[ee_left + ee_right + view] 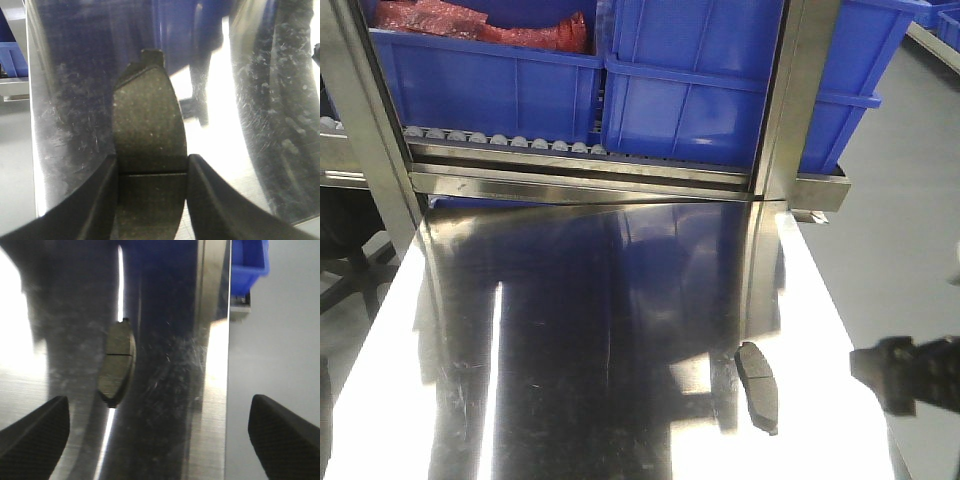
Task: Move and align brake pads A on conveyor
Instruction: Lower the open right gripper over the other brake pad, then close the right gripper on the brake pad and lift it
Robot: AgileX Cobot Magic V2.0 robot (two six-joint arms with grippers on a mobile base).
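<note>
One dark grey curved brake pad is sitting between the left pincer's fingers; another pad is lying ahead-left of the right pincer.

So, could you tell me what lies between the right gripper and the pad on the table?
Only bare steel tabletop separates the right gripper from the pad, per the front view.

One brake pad lies flat on the steel tabletop, a thin groove crossing its middle. The right gripper hangs nearer the camera than the pad, jaws spread wide and touching nothing. Right of the pad, the tabletop's edge meets grey floor. Beyond the pad, far right, stands a blue bin.
</note>
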